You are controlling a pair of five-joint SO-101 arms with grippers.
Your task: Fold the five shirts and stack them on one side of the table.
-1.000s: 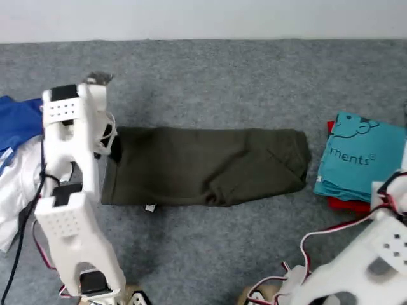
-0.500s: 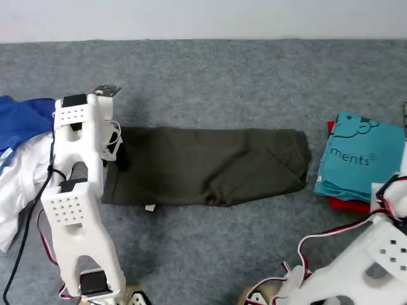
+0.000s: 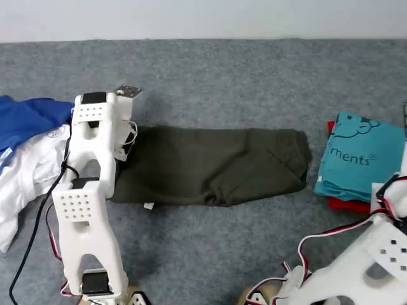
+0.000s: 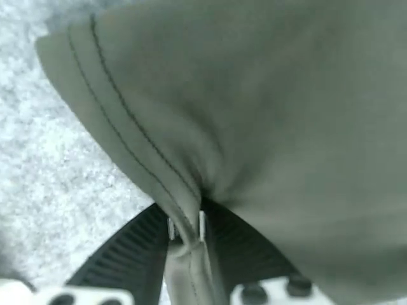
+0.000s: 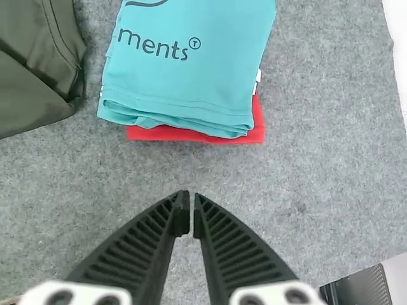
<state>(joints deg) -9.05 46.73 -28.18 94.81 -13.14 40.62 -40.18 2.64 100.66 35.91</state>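
Teal shirt [image 5: 191, 63] atop red shirt [image 5: 152, 133]

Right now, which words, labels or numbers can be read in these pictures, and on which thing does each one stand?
Teal shirt: dark print, cut by the fold; no whole word reads.
White tag at the olive shirt edge: too small to read.

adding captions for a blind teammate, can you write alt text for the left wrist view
The left gripper is shut on the stitched hem of a dark olive shirt, pinching a fold of the cloth. The shirt spreads away from the gripper, with the grey table beside it.
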